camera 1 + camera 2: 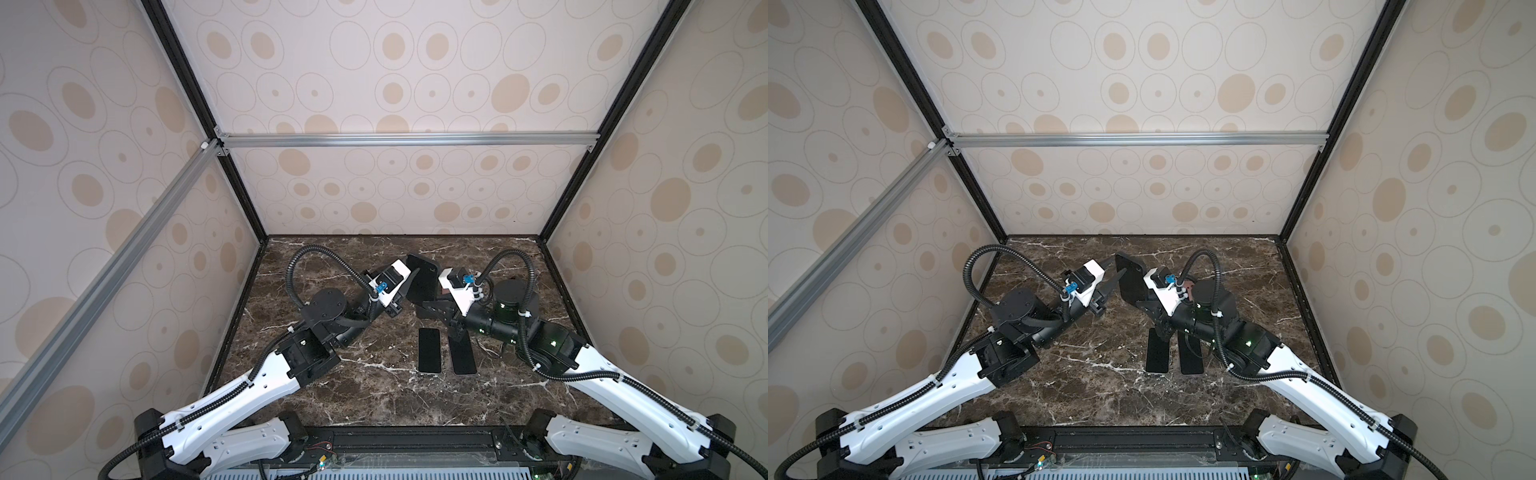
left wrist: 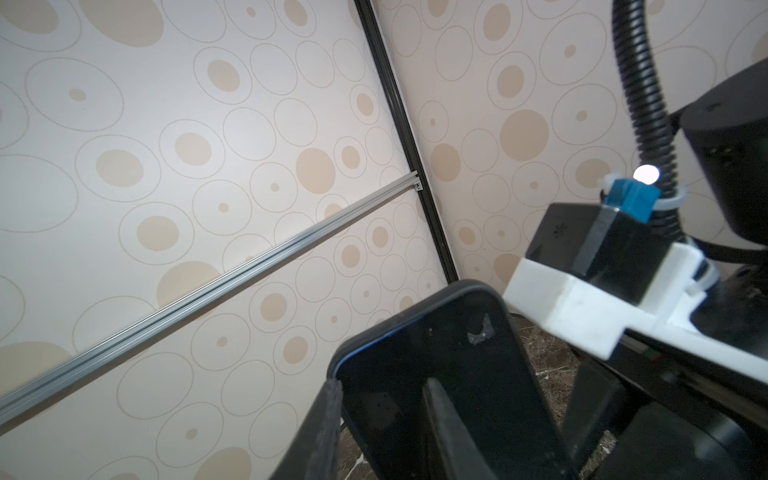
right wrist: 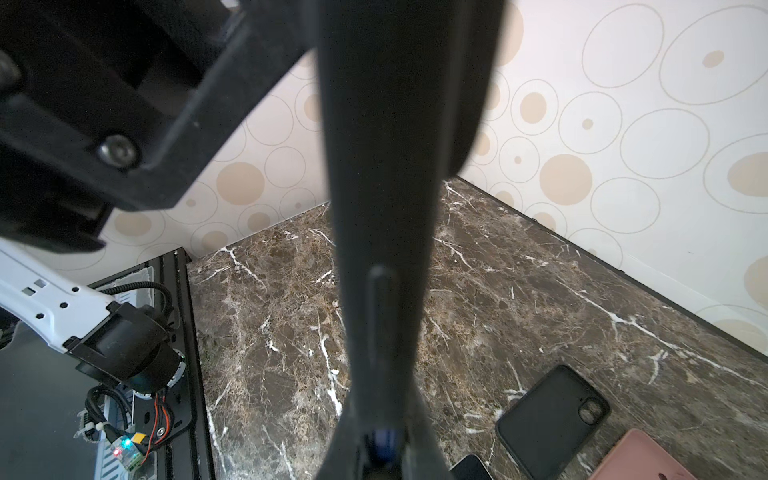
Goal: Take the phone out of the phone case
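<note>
Phone (image 2: pixel 386 399), blue-edged, apparently still seated in black phone case (image 2: pixel 469 286), held upright above the tabletop (image 1: pixel 332 395), toward its back. Left fingers (image 2: pixel 320 432) part-closed, in front of the case. Right fingers (image 1: pixel 436 311) pinched nearly closed on its lower end. Extraction judged not yet done. Two bare phones (image 1: pixel 429 350) lie flat on the tabletop, toward its front.

The table (image 1: pixel 374 399) was viewed from above its front edge in both top views, whereas each wrist view was taken close against the cased phone (image 2: pixel 457 353), shared by all four.
</note>
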Motion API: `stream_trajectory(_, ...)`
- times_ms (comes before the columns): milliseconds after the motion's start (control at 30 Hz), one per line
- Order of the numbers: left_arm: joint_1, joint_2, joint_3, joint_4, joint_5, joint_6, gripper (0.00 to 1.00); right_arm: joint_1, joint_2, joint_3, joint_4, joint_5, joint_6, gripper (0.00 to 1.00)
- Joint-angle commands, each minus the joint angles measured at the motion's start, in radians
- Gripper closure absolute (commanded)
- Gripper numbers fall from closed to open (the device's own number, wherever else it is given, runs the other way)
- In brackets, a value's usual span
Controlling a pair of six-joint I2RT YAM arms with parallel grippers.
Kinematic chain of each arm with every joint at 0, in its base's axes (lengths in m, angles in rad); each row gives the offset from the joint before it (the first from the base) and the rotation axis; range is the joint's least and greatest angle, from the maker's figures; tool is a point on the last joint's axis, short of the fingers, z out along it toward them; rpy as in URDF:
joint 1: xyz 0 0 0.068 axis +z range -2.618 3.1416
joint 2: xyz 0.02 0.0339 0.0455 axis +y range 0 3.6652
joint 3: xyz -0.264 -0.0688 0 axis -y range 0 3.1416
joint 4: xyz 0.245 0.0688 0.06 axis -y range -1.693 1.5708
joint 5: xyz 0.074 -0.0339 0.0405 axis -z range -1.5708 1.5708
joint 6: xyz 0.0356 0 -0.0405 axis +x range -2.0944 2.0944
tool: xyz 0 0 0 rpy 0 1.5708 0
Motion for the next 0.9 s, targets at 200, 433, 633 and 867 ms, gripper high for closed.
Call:
stream_trajectory(200,-0.010,-0.003,0.011,0.028,-0.002,0.028,0.68,0.015,-0.009,0.042,0.026,-0.052,-0.043,1.00)
stream_trajectory(433,-0.011,-0.001,0.010,0.024,0.001,0.020,0.68,0.017,-0.019,0.032,0.035,-0.086,-0.074,1.00)
stream_trajectory(633,-0.011,-0.001,0.011,0.015,0.021,0.006,0.68,0.018,-0.040,0.004,0.061,-0.102,-0.117,1.00)
stream_trajectory(867,-0.010,-0.004,0.015,-0.019,0.077,-0.029,0.69,0.017,-0.065,-0.024,0.100,-0.106,-0.179,1.00)
